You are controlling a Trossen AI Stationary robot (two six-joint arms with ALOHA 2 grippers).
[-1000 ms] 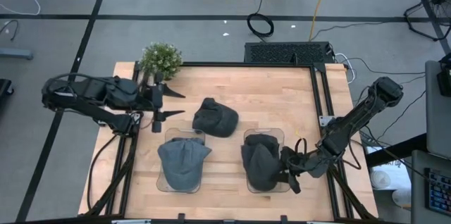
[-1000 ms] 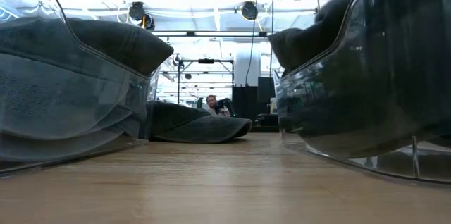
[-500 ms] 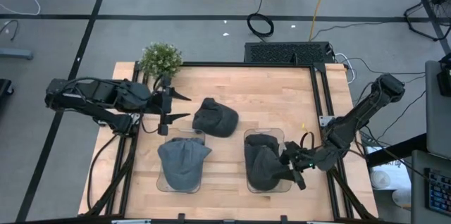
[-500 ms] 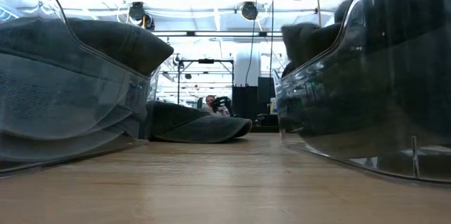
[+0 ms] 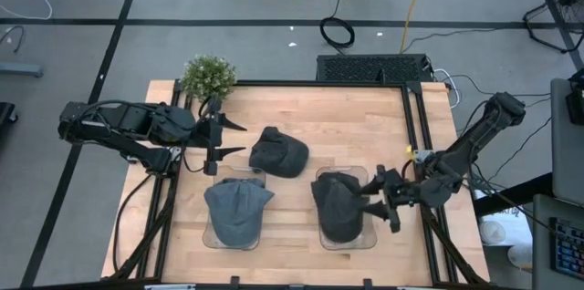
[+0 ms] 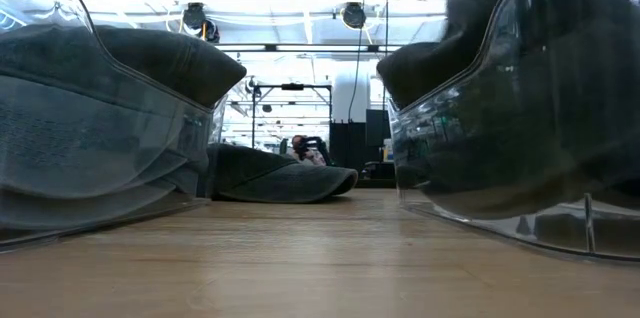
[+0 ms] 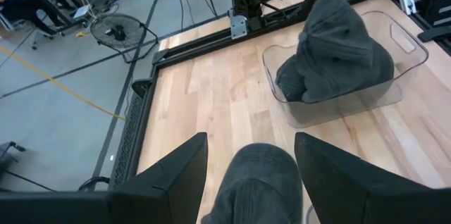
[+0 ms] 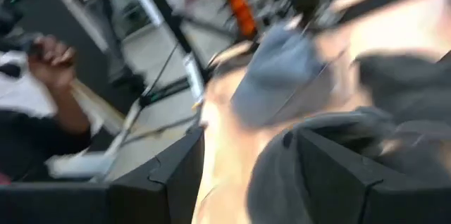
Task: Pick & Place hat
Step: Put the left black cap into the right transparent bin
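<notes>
A dark grey hat [image 5: 278,151] lies on the wooden table, resting on its brim and edge [image 6: 270,176]. My left gripper [image 5: 230,138] hovers open just to its left, and the hat shows below the fingers [image 7: 257,182]. A blue-grey hat [image 5: 237,210] fills the left clear tray [image 6: 90,108]. Another dark hat [image 5: 338,206] sits in the right clear tray [image 5: 360,240]. My right gripper [image 5: 367,197] stands open at that hat's right side, above the tray, with the hat between its fingers in the blurred wrist view [image 8: 282,175]. My right gripper comes at the dark hat's right side [image 5: 358,201] about level, from the table's right. Blur in the wrist view keeps me from telling whether its fingers touch the hat.
A small potted plant [image 5: 208,76] stands at the table's far left corner, behind my left arm. Black frame rails [image 5: 415,135] run along the table's edges. Bare wood lies between the two trays and across the far right of the table.
My right gripper has risen from low beside the right tray and moved toward the far edge, rolling its wrist as it went. The top of the dark hat in that tray sank and then rose again in the low view.
</notes>
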